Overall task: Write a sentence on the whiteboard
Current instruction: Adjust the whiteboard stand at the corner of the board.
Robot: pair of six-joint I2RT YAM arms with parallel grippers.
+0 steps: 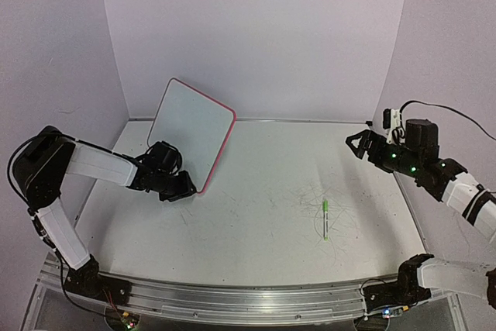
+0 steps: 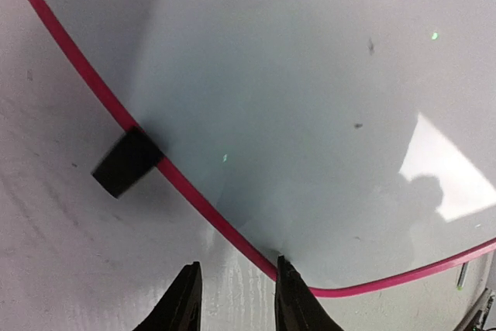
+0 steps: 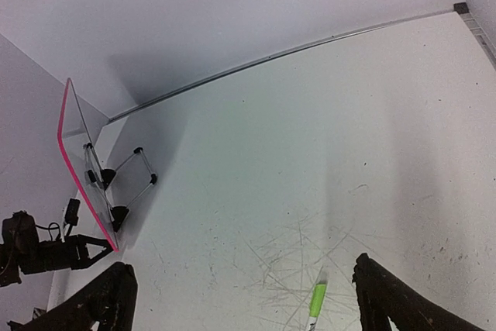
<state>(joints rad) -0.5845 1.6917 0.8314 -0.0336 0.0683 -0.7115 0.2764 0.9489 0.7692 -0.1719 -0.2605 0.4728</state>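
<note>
The left gripper (image 1: 186, 189) sits low at about 9 o'clock on the table (image 1: 256, 168), its tip beside the bottom corner of the whiteboard (image 1: 192, 131). The whiteboard stands tilted back at about 10 o'clock, a pink rim around its white face. The right gripper (image 1: 353, 145) hangs over the table at 2 o'clock, jaws spread wide and holding nothing. A green marker (image 1: 326, 217) lies on a scribbled patch of table at about 4 o'clock, well apart from both grippers.

The left wrist camera adds what the top view cannot. The two black fingers (image 2: 182, 304) stand partly apart, with only table in the gap and nothing clamped. The board's rim runs from 10 o'clock down to the tip of the finger at 5 o'clock, where the rounded corner turns. Whether that finger touches the rim cannot be told. A black foot (image 2: 128, 162) sits on the rim at 9 o'clock. The glossy face fills the rest, with a bright reflection at 3 o'clock.

The right wrist camera sees the board edge-on at 9 o'clock, leaning on a wire stand (image 3: 132, 180) that the other views do not show. The left gripper points at the board's lowest corner from 8 o'clock. The right gripper's own jaws frame the bottom of the view, far apart, with the marker's green end on the table between them at 6 o'clock.
</note>
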